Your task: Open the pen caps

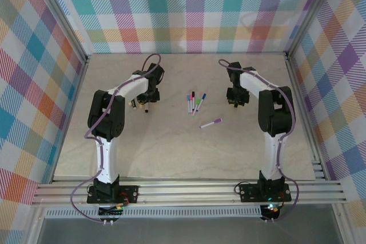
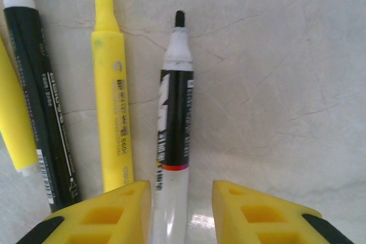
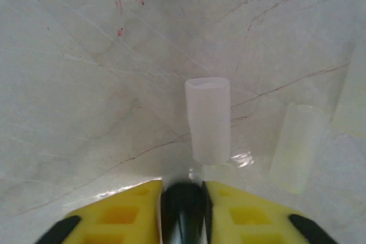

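The left gripper (image 2: 182, 195) sits released around an uncapped black marker (image 2: 176, 112), with a gap at its right finger, while the right gripper (image 3: 183, 190) grasps a black stub (image 3: 183, 212) just near of a clear cap (image 3: 207, 119).

The yellow right fingers (image 3: 123, 215) rise from the bottom edge with a black rounded piece (image 3: 183, 207) wedged in the narrow gap between them, touching both inner faces. Just ahead of it a translucent white cap (image 3: 207, 119) lies on the pale veined tabletop (image 3: 74, 112), open end pointing away. To its right lies a second translucent cap (image 3: 297, 148), and a third pale one (image 3: 351, 98) is cut off by the right edge. Small red marks (image 3: 123, 5) show at the upper left.
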Motion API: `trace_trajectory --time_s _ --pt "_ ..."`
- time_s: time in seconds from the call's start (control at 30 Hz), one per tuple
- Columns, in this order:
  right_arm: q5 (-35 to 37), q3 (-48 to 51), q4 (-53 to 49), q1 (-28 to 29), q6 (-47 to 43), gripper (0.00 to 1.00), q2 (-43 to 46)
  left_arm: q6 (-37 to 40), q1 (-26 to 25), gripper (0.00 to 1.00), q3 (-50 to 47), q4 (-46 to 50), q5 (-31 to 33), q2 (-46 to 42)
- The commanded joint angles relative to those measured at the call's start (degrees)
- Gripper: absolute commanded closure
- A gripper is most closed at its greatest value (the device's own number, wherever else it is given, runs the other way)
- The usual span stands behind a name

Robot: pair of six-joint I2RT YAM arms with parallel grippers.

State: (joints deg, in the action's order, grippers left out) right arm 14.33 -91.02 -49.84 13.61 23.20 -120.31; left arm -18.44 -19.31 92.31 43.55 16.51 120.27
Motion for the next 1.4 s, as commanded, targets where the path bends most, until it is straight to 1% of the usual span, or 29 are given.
trace_trajectory --time_s 0.0,0.03,0.23,0.33,0.4,0.47,0.5,0.57,0.6,0.67,0.7,0.8,0.93,1.0,1.17,1.37 --pt "3.3 -1.6 -2.9 0.7 -0.4 0.7 -0.3 0.5 -0.3 0.67 2.3 1.9 -3.0 -3.3" --pt "3.8 -1.6 -3.0 0.9 -0.5 0.68 -0.3 1.1 -0.8 0.67 2.5 1.9 -3.1 -3.5" --pt "4.8 -1.6 -3.8 1.1 -0.4 0.67 0.0 1.7 -3.5 0.66 4.2 2.5 -1.3 -4.5" --pt "5.9 -0.5 -3.0 1.6 0.0 0.68 2.3 1.1 -5.0 0.67 4.0 1.7 -0.7 -5.8" --pt "4.4 2.5 0.4 2.7 -0.7 0.67 6.6 0.4 -6.3 0.67 2.7 -0.4 -0.6 -7.6" --pt "-1.2 6.4 5.3 3.6 -1.5 0.67 12.3 -0.9 -7.7 0.66 -0.6 -4.6 -2.4 -10.1" --pt "-4.0 8.5 7.9 3.9 -1.6 0.65 14.7 -1.5 -8.4 0.64 -2.5 -7.2 -3.5 -11.3" --pt "-9.0 12.9 12.5 4.6 -0.8 0.61 19.7 -3.5 -10.1 0.54 -6.7 -13.4 -5.5 -13.7" --pt "-10.4 14.4 13.9 5.0 -0.6 0.61 21.3 -4.1 -10.8 0.5 -8.1 -15.9 -6.9 -14.3" --pt "-11.5 16.2 14.7 6.2 -0.1 0.6 23.5 -6.1 -12.2 0.36 -9.7 -19.4 -7.7 -14.3" --pt "-11.7 16.6 14.5 6.7 -0.1 0.6 24.1 -6.9 -12.5 0.35 -10.1 -20.6 -9.1 -14.0" --pt "-11.9 17.8 14.3 7.6 0.2 0.6 25.5 -9.2 -12.8 0.37 -10.0 -23.4 -12.4 -11.9" --pt "-12.3 19.1 14.7 7.8 0.6 0.62 26.7 -9.2 -14.3 0.47 -6.1 -21.9 -11.9 -7.7" --pt "-11.7 19.5 14.8 7.8 0.8 0.63 26.8 -8.8 -15.2 0.5 -4.0 -20.9 -11.7 -5.6" --pt "-11.8 19.7 15.0 7.8 1.1 0.66 26.1 -8.4 -16.8 0.53 1.0 -17.8 -9.7 -0.9" --pt "-12.3 19.7 15.4 7.8 1.5 0.67 25.0 -8.3 -17.3 0.55 6.5 -12.4 -4.7 3.5"
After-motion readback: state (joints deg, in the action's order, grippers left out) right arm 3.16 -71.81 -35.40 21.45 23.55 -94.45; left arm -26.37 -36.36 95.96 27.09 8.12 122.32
